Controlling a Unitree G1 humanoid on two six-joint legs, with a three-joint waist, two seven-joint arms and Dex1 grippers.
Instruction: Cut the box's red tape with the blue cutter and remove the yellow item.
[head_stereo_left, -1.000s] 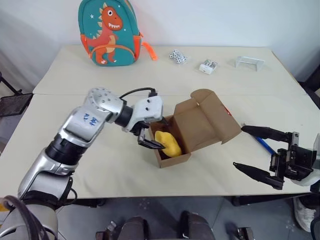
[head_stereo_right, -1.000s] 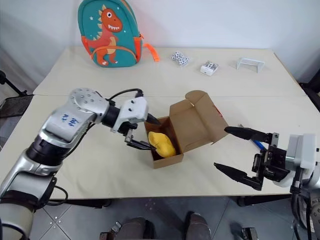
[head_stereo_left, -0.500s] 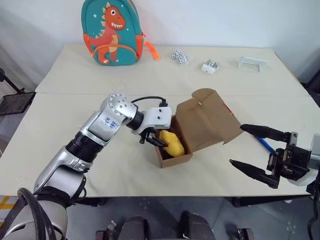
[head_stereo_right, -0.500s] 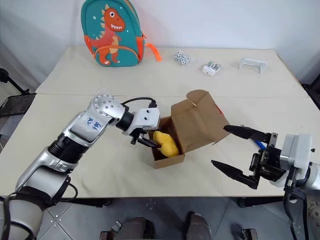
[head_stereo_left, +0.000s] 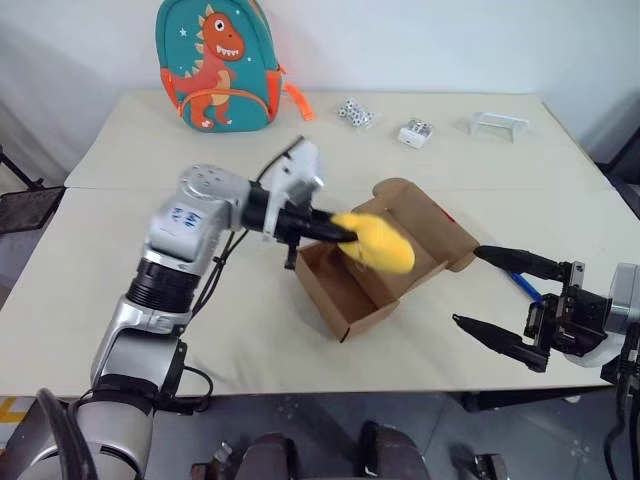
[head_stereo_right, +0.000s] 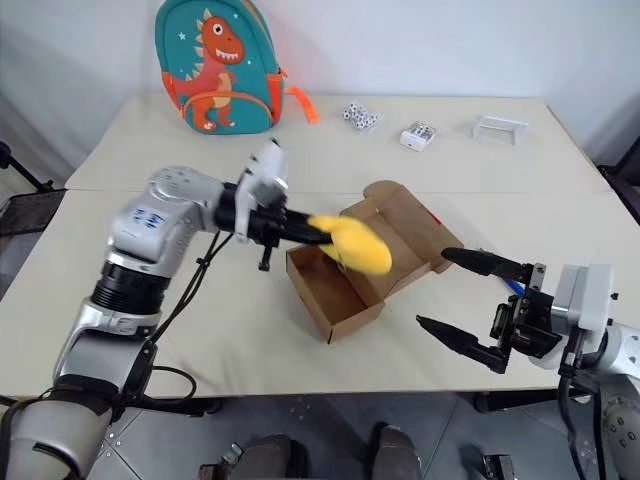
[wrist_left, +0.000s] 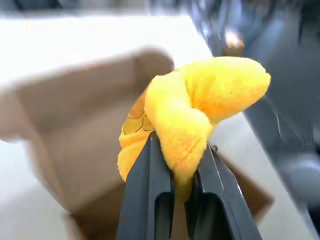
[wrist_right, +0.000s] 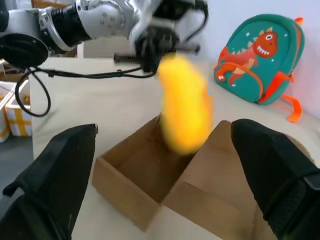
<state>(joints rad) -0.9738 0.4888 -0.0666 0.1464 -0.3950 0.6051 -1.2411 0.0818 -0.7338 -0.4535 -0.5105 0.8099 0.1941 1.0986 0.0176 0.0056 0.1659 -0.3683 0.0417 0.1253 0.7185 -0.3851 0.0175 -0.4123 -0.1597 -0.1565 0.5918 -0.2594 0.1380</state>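
A beige table (head_stereo_left: 250, 330) holds an open brown box (head_stereo_left: 350, 285) near its centre, lid flap thrown back toward 2 o'clock. The left gripper (head_stereo_left: 345, 238) is clamped on the yellow item (head_stereo_left: 378, 245), a soft plush lump held in the air just above the box's open cavity. A sliver of red tape (head_stereo_left: 446, 217) seems to show on the lid's far edge, though it is tiny. At 3 o'clock from the box, the right gripper (head_stereo_left: 500, 300) hovers with fingers spread wide, empty. The blue cutter (head_stereo_left: 527, 288) lies on the table behind it. A dinosaur backpack (head_stereo_left: 215, 65) stands at 11 o'clock.
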